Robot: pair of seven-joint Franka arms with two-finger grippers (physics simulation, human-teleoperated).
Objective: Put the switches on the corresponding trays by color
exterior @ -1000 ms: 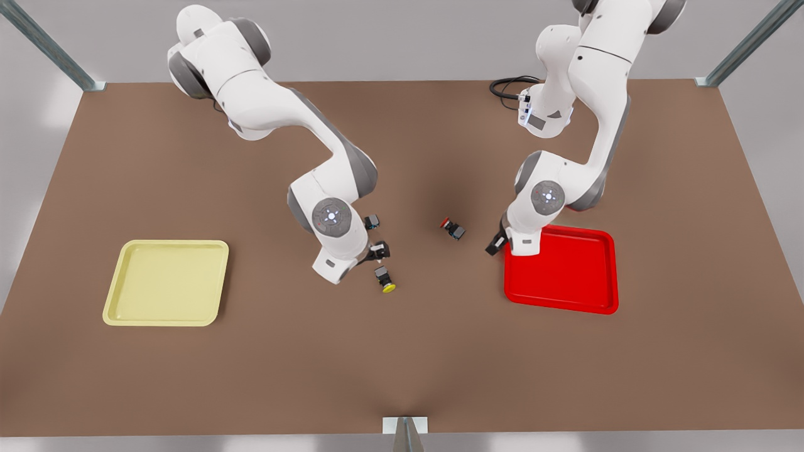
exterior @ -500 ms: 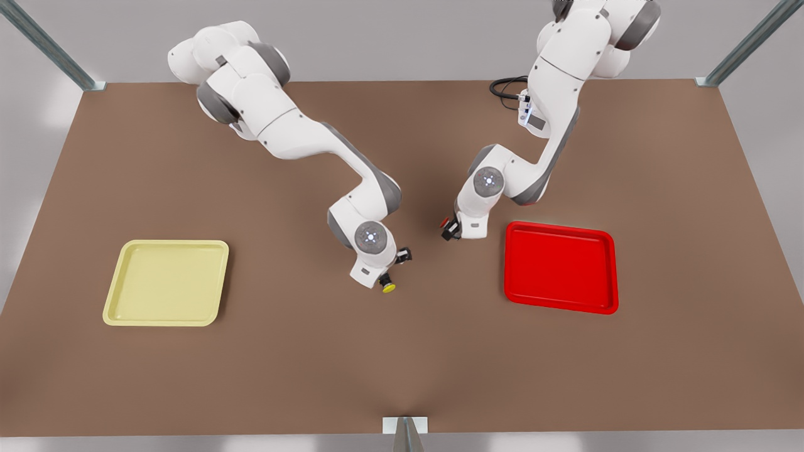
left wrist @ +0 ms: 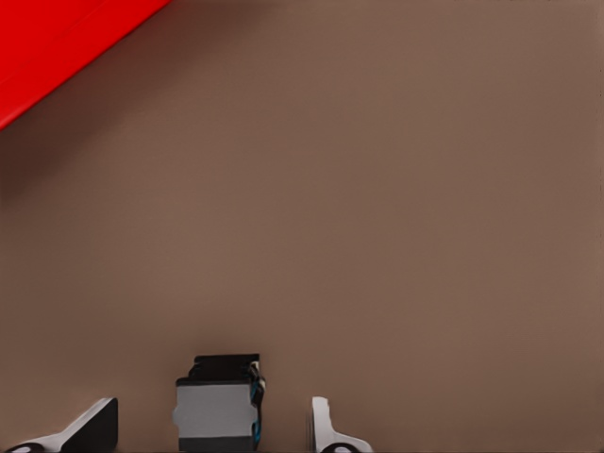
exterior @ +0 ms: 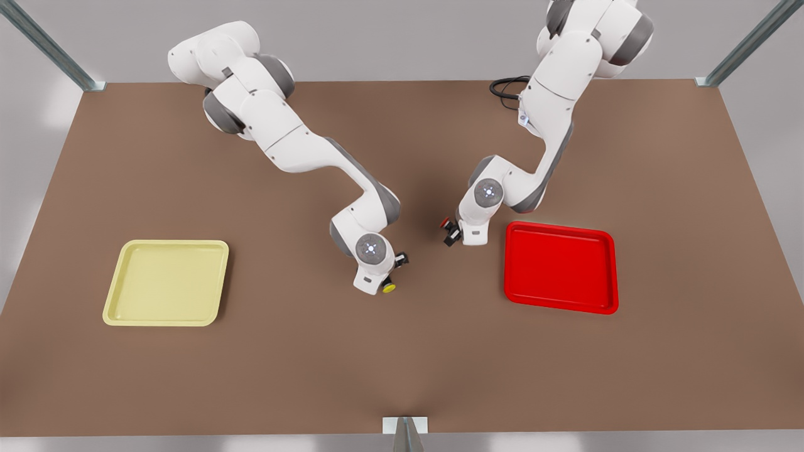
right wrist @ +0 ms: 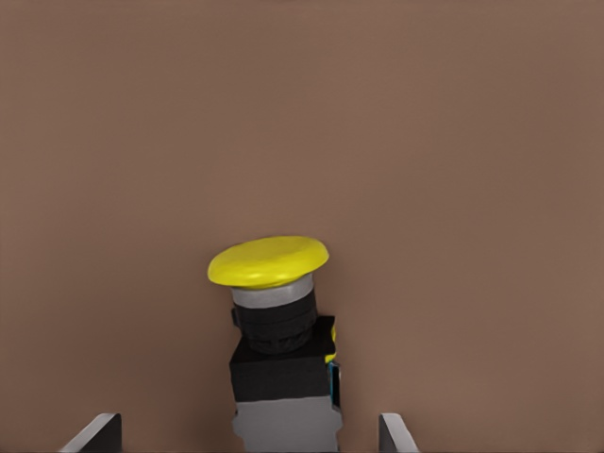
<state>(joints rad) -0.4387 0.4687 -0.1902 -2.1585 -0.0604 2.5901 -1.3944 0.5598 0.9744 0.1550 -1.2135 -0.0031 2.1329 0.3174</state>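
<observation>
Bright red square plastic tray (exterior: 561, 267) as landmark. Left gripper (left wrist: 212, 429) just off its near edge, fingers spread, straddling the red-capped black-and-grey push-button switch (exterior: 448, 228) lying on the brown tabletop (exterior: 402, 364), not clamped. Right gripper (right wrist: 250, 434) farther from the tray, fingers likewise apart around the yellow-capped switch (right wrist: 278, 349). Pale yellow tray (exterior: 166, 282) well beyond, bare.

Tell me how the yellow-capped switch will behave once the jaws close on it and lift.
The yellow switch looks rigid, a blocky body unlikely to deform between the right gripper jaws, which stand open on either side. Its flat sides probably grip securely. The wide round cap may make it top-heavy, so it could tip if nudged.
</observation>
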